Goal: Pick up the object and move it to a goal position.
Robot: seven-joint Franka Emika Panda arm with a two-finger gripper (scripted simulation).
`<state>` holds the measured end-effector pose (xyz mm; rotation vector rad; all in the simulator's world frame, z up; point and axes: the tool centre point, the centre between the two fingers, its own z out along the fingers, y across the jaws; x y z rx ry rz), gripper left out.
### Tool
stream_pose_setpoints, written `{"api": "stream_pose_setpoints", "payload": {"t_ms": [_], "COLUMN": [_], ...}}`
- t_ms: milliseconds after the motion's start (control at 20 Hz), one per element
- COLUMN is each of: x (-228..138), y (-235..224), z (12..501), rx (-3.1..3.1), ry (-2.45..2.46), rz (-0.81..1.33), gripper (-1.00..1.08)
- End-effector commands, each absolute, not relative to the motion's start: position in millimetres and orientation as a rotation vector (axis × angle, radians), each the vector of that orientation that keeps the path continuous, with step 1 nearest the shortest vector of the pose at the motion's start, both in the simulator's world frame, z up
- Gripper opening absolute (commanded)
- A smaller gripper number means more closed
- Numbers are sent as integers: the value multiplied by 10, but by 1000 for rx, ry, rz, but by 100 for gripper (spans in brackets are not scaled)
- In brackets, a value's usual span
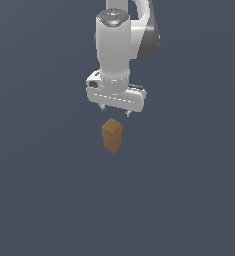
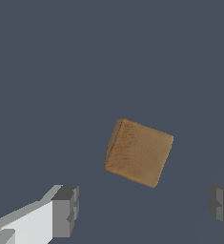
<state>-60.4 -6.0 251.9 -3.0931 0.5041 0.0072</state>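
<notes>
Hanging with its two fingers spread wide apart, the end effector holds nothing and touches nothing. In the wrist view one grey fingertip and its counterpart at the opposite edge frame a broad gap, much wider than the block. One object is present: a single light brown wooden block, standing upright on the dark grey worktop just below the end effector and clear of both fingers. Seen from the wrist, the block's square top is turned at an angle to the finger line. One white arm is in view, its wrist pointing straight down over the block.
</notes>
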Motion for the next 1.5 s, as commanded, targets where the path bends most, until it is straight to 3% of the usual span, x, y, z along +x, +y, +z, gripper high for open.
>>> {"api": "stream_pose_setpoints", "payload": {"t_ms": [0,650,1450], "x": [-593,-580,-590], "y": [-89,-198,-211], "z": [2402,1985,1728], "rx": [-3074,-2977,-2961], "ry": [615,1001,1050], "rz": [6,1,1], "gripper": [100,100,100]}}
